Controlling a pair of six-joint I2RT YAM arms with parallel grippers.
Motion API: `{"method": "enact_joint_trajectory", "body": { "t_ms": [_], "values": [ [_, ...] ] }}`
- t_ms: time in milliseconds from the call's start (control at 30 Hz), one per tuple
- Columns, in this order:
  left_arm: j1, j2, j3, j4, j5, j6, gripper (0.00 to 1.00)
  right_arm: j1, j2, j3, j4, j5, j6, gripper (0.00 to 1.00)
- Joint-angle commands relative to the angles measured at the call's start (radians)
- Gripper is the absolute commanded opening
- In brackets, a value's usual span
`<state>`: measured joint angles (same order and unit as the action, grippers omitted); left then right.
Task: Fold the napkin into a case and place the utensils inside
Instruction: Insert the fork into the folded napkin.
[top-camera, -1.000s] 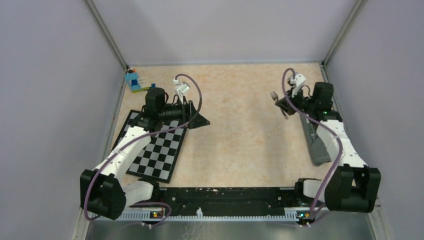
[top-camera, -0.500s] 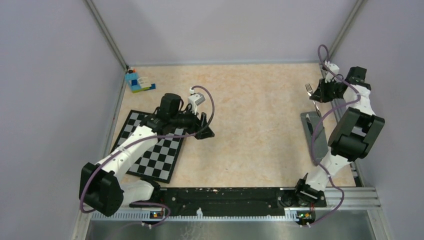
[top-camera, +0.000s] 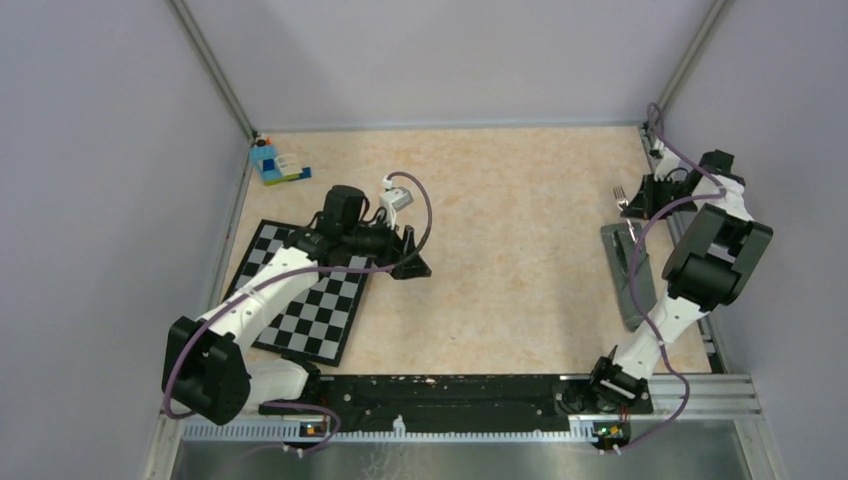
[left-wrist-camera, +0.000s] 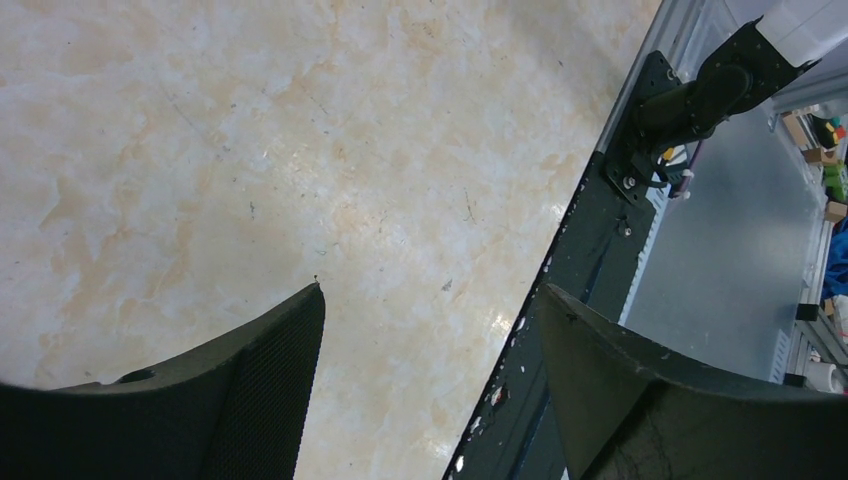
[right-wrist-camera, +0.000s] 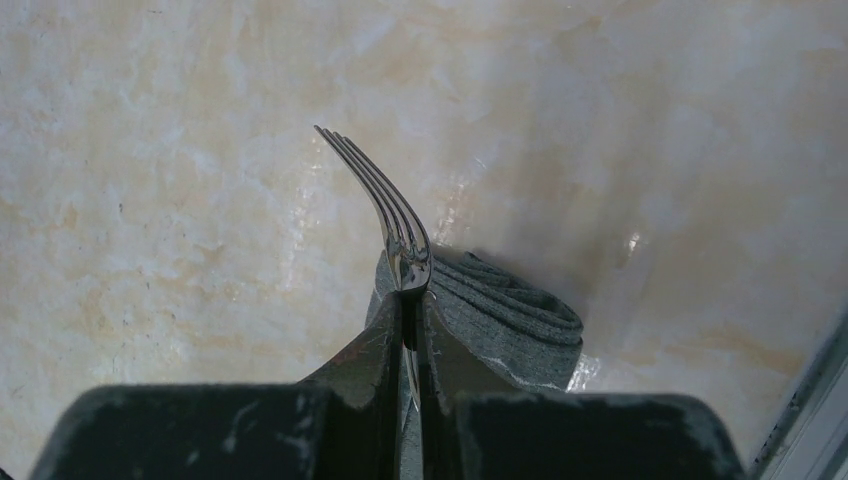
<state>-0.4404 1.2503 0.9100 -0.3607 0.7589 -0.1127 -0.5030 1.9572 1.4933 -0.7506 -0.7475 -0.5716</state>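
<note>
The case (top-camera: 628, 272) is a narrow dark grey folded strip lying along the right side of the table. My right gripper (top-camera: 640, 198) is just beyond its far end, shut on the silver fork (top-camera: 621, 196). In the right wrist view the fork (right-wrist-camera: 385, 200) sticks out past the shut fingers (right-wrist-camera: 385, 350) with its tines up, and the case's folded end (right-wrist-camera: 505, 310) lies right beneath. My left gripper (top-camera: 412, 256) is open and empty above bare tabletop; the left wrist view (left-wrist-camera: 432, 288) shows nothing between its fingers. I cannot make out the knife.
A black-and-white checkered mat (top-camera: 310, 298) lies under the left arm. A blue toy-brick block (top-camera: 272, 163) sits at the far left corner. A black base rail (top-camera: 450, 390) runs along the near edge. A metal frame rail (top-camera: 705, 340) borders the right side.
My right arm has moved right and down, near the case's far end, still holding the fork. My left gripper has come down and shifted slightly toward the near edge.
</note>
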Motion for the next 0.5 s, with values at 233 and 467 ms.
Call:
{"method": "enact_joint_trajectory", "body": {
  "t_ms": [233, 467],
  "values": [
    [0.005, -0.015, -0.001, 0.069, 0.066, -0.014, 0.82, -0.031, -0.042, -0.056, -0.005, 0.026, -0.011, 0.0],
    [-0.001, -0.03, -0.006, 0.075, 0.057, -0.019, 0.82, -0.033, -0.071, -0.133, -0.022, 0.05, -0.027, 0.0]
  ]
}}
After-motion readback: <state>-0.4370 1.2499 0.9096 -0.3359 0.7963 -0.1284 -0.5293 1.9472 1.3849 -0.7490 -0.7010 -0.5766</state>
